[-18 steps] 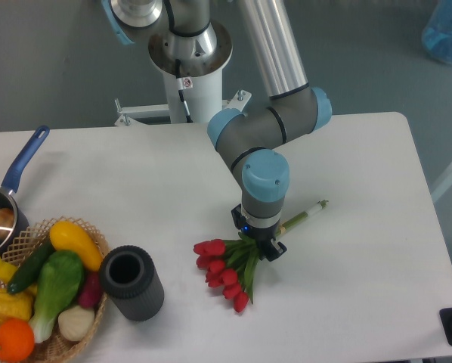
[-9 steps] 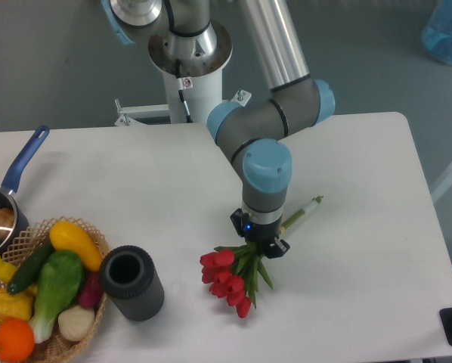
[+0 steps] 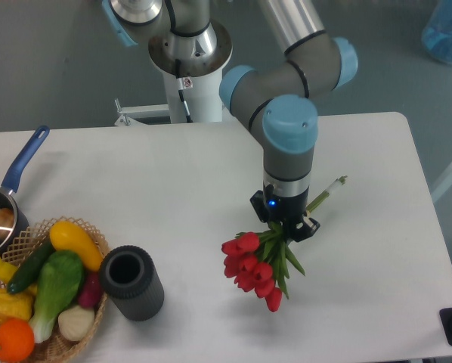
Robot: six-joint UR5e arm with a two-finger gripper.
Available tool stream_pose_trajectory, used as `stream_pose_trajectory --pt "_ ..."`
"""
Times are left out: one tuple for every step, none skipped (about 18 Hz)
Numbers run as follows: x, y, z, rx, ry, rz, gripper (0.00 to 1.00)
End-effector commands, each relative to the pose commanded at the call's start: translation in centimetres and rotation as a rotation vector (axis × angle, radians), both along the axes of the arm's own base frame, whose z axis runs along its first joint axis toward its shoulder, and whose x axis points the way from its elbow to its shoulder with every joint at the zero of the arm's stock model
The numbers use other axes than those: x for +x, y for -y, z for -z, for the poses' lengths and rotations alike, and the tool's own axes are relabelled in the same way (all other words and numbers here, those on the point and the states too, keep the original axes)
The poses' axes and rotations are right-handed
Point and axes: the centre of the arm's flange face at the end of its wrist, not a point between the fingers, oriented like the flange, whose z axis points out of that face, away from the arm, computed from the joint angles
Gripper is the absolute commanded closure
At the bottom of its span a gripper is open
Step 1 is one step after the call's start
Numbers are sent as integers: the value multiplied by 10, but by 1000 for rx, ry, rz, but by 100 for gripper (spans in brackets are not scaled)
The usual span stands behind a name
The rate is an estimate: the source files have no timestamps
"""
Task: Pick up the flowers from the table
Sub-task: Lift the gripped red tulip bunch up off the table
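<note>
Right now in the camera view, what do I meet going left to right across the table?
Blue-handled pan → wicker basket of toy vegetables → dark cylindrical cup → flowers → gripper shut on the flowers' stems.

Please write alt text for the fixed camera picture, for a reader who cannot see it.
A robot arm's gripper is shut on a bunch of red flowers over a white table, the stems pointing up to the right. At the left edge stand a basket of toy vegetables, a dark cylinder and a blue-handled pot.
</note>
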Motion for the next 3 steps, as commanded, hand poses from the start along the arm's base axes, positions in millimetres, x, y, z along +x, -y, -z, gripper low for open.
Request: stream_pose_trajectory --pt "-1 -1 -5 1 -2 1 100" --pt "-2 -1 -8 -6 5 3 100" --pt "-1 1 -18 -6 3 3 100"
